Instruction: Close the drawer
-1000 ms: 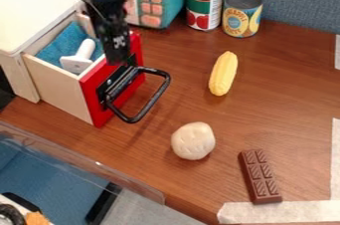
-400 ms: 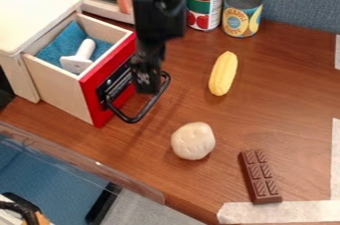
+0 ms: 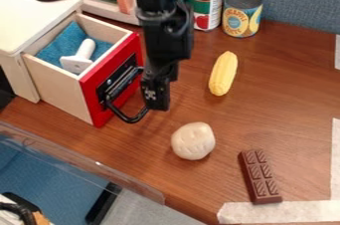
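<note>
The drawer (image 3: 58,86) juts open from its pale wooden box, red front and black handle facing right

The arm (image 3: 166,35) is moving away from above the red drawer front (image 3: 96,94), bringing its jaws outward to the handle's (image 3: 130,120) outer side.

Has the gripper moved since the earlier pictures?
Yes: the gripper has gone from above the drawer's red front panel to out past its outer face, by the black handle.

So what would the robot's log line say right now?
drawer: open | pincer: beside black handle | white toy: inside drawer | closing: not done
</note>
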### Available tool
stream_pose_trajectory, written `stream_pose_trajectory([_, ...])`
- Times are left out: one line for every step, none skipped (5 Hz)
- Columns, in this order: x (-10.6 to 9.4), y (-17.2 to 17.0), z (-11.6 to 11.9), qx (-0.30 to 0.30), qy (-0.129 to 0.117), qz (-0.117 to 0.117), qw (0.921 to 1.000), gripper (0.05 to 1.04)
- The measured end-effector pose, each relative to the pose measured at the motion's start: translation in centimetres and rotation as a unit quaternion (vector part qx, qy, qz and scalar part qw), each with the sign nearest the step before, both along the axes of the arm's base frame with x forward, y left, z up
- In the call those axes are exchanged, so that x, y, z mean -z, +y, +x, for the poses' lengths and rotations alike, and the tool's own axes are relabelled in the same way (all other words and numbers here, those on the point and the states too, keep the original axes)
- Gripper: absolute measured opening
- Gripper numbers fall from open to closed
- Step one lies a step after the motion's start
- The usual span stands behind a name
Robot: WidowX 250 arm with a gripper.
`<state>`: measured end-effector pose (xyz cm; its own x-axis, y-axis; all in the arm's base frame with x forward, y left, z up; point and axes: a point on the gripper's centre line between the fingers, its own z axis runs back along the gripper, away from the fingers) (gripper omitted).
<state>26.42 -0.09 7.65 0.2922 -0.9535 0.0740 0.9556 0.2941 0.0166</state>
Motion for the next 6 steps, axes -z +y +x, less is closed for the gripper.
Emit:
stream_pose_trajectory([2.1,0.0,0.1,0.004,0.025,-0.002,0.9997,1.0])
stream_pose_trajectory([4.1,-0.3,0.1,0.007,0.046,-0.01,0.9989,0.999])
stream_pose_trajectory([4.8,-0.6,0.1,0.008,0.057,-0.021,0.9981,1.0])
stream_pose_trajectory([4.9,0.6,0.2,-0.008,0.061,-0.021,0.9979,0.999])
stream_pose_trajectory([4.8,2.8,0.5,-0.036,0.064,-0.011,0.9973,0.999])
stream_pose_trajectory([4.7,5.4,0.8,-0.073,0.065,0.003,0.9952,0.999])
